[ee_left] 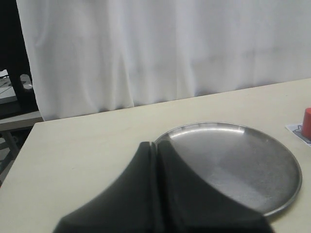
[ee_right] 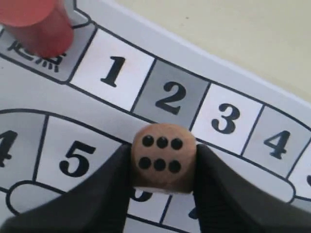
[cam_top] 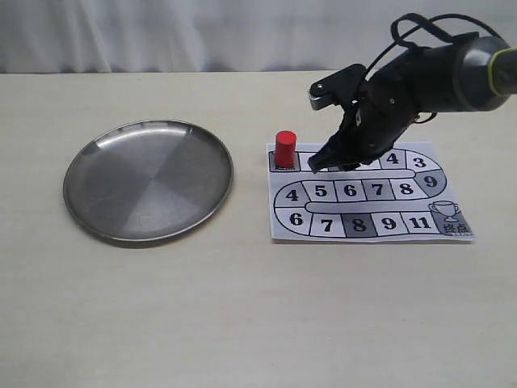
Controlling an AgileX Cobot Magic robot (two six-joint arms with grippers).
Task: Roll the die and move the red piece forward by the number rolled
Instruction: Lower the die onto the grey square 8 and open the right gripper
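A pale tabletop point(cam_top: 242, 323) lies before a white curtain. The right claw point(cam_top: 335, 164) grips the die point(ee_right: 163, 158), six pips showing, over the paper board point(cam_top: 389, 222) near squares 2 and 5. The red piece point(cam_top: 284, 147) stands on the corner square beside 1. The left claw point(ee_left: 155, 160), pressed closed and empty, sits by the steel plate point(cam_top: 149, 182).

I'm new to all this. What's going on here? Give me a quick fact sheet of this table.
Die: clamped in right gripper, six pips facing its wrist camera, over the board
Red piece: upright on the corner square beside 1
Plate: metal, left of the board in the exterior view
Left gripper: shut, holding nothing, near the plate
Stage: die not yet rolled
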